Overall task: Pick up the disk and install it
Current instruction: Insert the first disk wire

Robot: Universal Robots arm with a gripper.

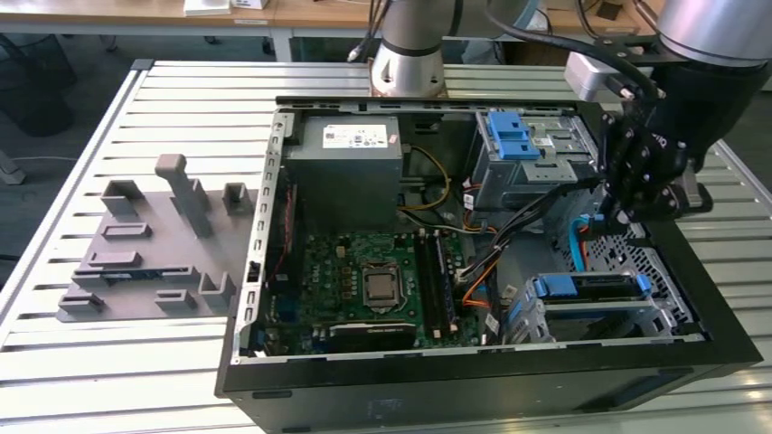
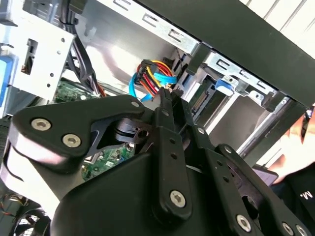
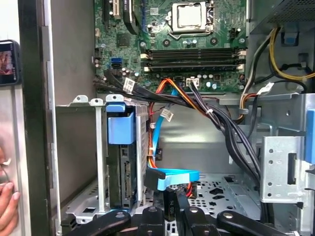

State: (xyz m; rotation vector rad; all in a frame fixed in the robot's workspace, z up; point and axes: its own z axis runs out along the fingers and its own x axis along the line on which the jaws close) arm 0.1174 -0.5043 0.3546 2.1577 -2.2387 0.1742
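Note:
The disk (image 1: 587,287) sits in the lower drive cage at the exterior view's right of the open computer case, its blue carrier handle facing up. In the first wrist view the disk (image 3: 121,147) stands edge-on between the cage walls, its connector edge bare. My gripper (image 1: 619,215) hangs inside the case above the bay floor, apart from the disk and nearer the rear cage. Both wrist views show its fingertips (image 3: 173,202) (image 2: 167,98) slightly open with nothing between them. A blue data cable (image 3: 177,175) lies just beyond the tips.
The grey power supply (image 1: 343,172) fills the case's back corner, the motherboard (image 1: 374,285) its floor. A second cage with blue latches (image 1: 522,145) sits at the back. Bundled cables (image 3: 216,123) cross the bay. A person's hand (image 3: 7,206) rests outside the case wall. Grey fixtures (image 1: 145,244) stand on the table.

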